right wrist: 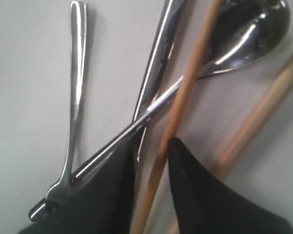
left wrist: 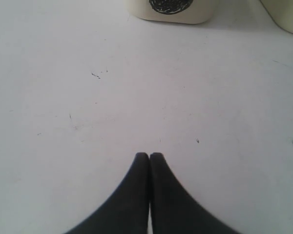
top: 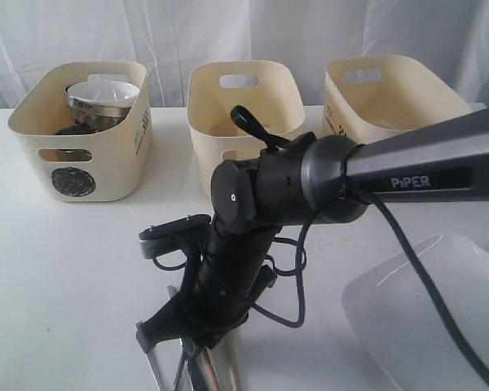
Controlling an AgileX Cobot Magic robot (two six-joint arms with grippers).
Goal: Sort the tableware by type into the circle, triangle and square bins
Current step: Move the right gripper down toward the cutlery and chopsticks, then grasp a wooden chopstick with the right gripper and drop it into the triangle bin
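Note:
In the right wrist view my right gripper (right wrist: 151, 144) is down on a pile of cutlery, open, with a wooden chopstick (right wrist: 185, 87) running through the gap between its jaws. A steel spoon (right wrist: 249, 29), a fork (right wrist: 75, 97), another steel handle (right wrist: 158, 53) and a second chopstick (right wrist: 263, 112) lie crossed around it. My left gripper (left wrist: 149, 155) is shut and empty over bare white table. The circle bin (top: 81, 130) at the back left holds a steel bowl (top: 102, 99). A large white plate (top: 440, 318) lies at the front right.
Two more cream tubs stand at the back, one in the middle (top: 244, 114) and one on the right (top: 391, 94); only part of the right one's marks shows. The right arm (top: 407, 175) and its cable cross the scene. The circle bin's base (left wrist: 171, 9) appears beyond my left gripper.

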